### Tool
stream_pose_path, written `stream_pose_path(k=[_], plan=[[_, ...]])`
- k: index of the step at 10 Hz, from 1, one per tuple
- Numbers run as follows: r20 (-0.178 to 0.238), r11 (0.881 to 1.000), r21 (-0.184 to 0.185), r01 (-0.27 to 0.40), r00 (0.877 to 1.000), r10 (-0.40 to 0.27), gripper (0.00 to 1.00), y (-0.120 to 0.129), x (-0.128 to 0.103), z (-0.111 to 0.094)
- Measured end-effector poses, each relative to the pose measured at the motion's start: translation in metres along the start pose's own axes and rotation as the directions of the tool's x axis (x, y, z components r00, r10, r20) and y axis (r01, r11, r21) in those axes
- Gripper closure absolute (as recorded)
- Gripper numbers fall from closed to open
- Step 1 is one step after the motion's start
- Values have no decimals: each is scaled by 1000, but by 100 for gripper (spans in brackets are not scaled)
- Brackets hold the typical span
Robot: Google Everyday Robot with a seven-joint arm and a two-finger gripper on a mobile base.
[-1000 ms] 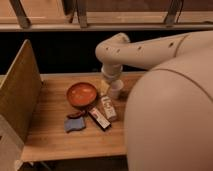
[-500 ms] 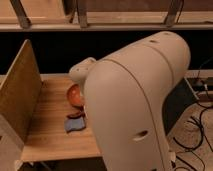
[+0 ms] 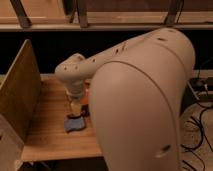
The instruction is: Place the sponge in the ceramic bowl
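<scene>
Wooden table (image 3: 47, 137) is bearing the sponge (image 3: 75, 124). The gripper (image 3: 75, 108) is hovering well above it, and we cannot tell its state. We are flagging an edge-pinch slip short of the ceramic bowl (image 3: 86, 96) behind.

Flat blue-grey sponge (image 3: 75, 124) well below gripper (image 3: 75, 108)
</scene>
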Motion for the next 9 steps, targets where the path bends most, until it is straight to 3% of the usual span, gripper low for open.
stream_pose_path(k=[1, 2, 3, 6, 9], plan=[[77, 999, 24, 42, 996, -44, 34, 5, -14, -10], [127, 997, 47, 69, 989, -74, 34, 7, -22, -18], [142, 996, 54, 77, 986, -84, 34, 8, -25, -20], [133, 995, 47, 86, 987, -91, 34, 10, -25, -17], [95, 987, -8, 161, 983, -160, 34, 31, -45, 15]])
